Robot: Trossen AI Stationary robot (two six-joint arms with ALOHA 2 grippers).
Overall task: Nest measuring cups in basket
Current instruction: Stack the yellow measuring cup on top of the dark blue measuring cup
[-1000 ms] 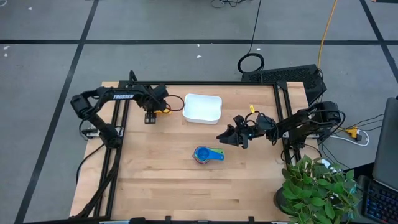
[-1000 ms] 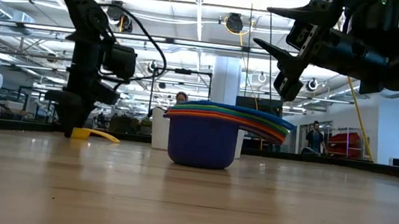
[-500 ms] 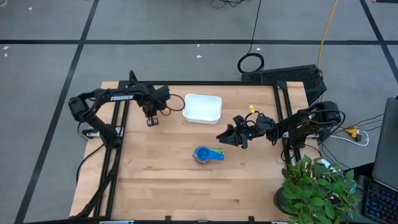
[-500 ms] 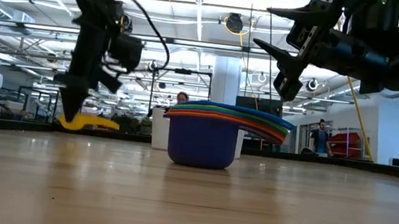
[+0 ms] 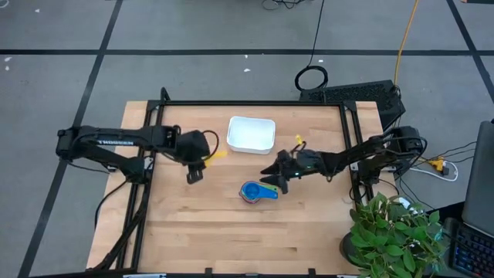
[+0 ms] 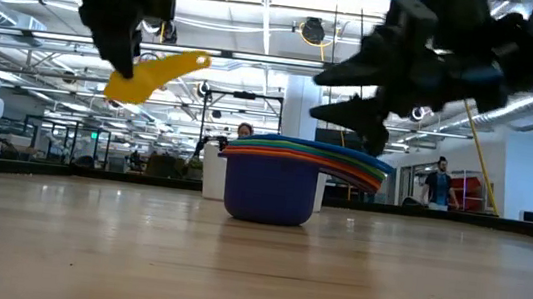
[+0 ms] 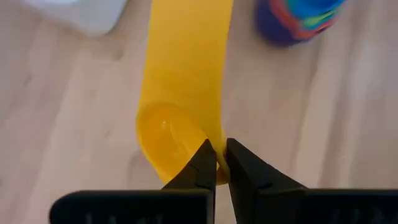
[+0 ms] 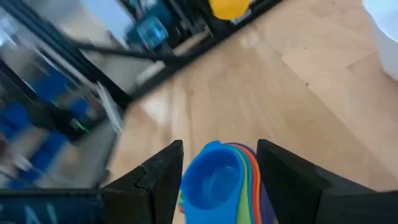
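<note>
My left gripper (image 5: 199, 162) is shut on the yellow measuring cup (image 6: 159, 75), which is in the air left of the stack. The other cups sit nested in one stack (image 5: 253, 192), its navy bottom cup on the table and a blue cup on top (image 8: 214, 177). The white basket (image 5: 233, 133) stands on the table behind the stack. My right gripper (image 5: 272, 174) is open just above and right of the stack, and its fingers (image 8: 163, 177) are higher than the top cup, not yet either side of it. My left gripper pinches the side wall of the yellow cup's bowl at its rim (image 7: 219, 169), with one finger inside the bowl and one outside. The cup is lifted clear of the table and tilted, and its flat handle (image 7: 186, 56) points away from the fingers and upward.
Black frame rails (image 5: 147, 193) run along the table's left and right sides. A potted plant (image 5: 394, 232) stands off the near right corner. Bare wood lies in front of the stack (image 5: 231, 239).
My left gripper has lifted the yellow cup off the table beside the basket. It has carried it up and toward the near edge and the stack, and the cup's handle has tipped upward. My right gripper has moved left and down toward the stack, still open.
</note>
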